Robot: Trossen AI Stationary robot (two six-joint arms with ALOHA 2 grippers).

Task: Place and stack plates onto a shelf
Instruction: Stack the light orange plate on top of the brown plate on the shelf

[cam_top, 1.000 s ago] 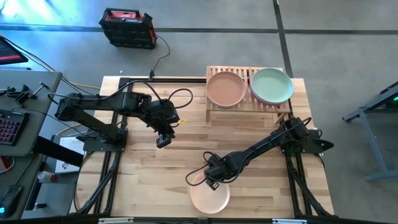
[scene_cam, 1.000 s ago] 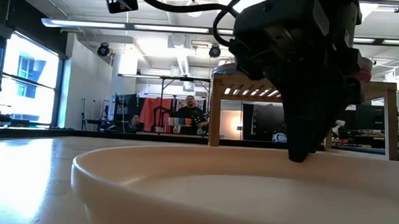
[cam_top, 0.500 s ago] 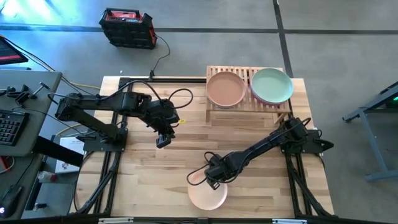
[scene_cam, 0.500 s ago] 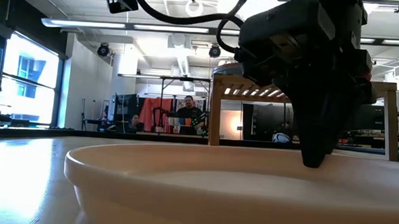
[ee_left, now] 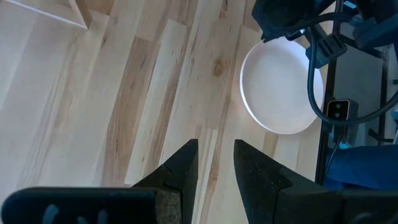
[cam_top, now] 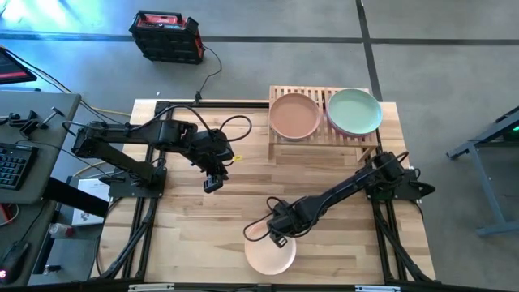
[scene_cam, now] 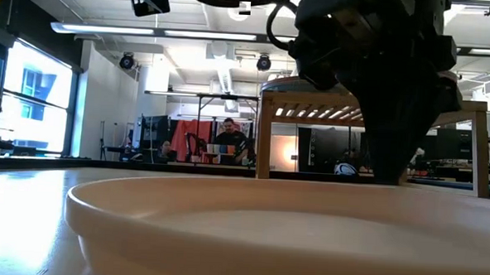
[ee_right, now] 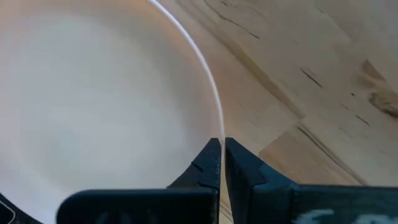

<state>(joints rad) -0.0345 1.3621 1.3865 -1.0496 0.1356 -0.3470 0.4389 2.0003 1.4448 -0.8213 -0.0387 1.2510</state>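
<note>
A pale beige plate (cam_top: 272, 258) lies on its base near the table's near edge; it fills the low view (scene_cam: 265, 238) and shows in the left wrist view (ee_left: 280, 87). My right gripper (cam_top: 276, 238) is at its far rim, shut on it. The shelf (cam_top: 280, 138) stands at the far right of the table, bearing a pink plate (cam_top: 293, 116) and a sage plate (cam_top: 354, 111) side by side. My left gripper (cam_top: 212, 185) hangs open over bare table left of centre, holding nothing. The other plates are on the shelf. My right gripper (ee_right: 222, 144) pinches the beige plate's far rim (ee_right: 214, 115) between its two fingers, one finger inside the plate and one outside. The fingers come from above, slanting in from the table's far right. The plate's base rests on the table.
The butcher-block tabletop (cam_top: 186, 227) shows bare wood between the arms and the shelf. A black and red case (cam_top: 166, 35) sits on the floor beyond the far edge. A desk with a keyboard (cam_top: 12, 166) stands to the left. A person (scene_cam: 228, 141) sits far off in the room.
With my right gripper on its far rim, the beige plate has slid a little toward the table's left. My left arm has kept still.
</note>
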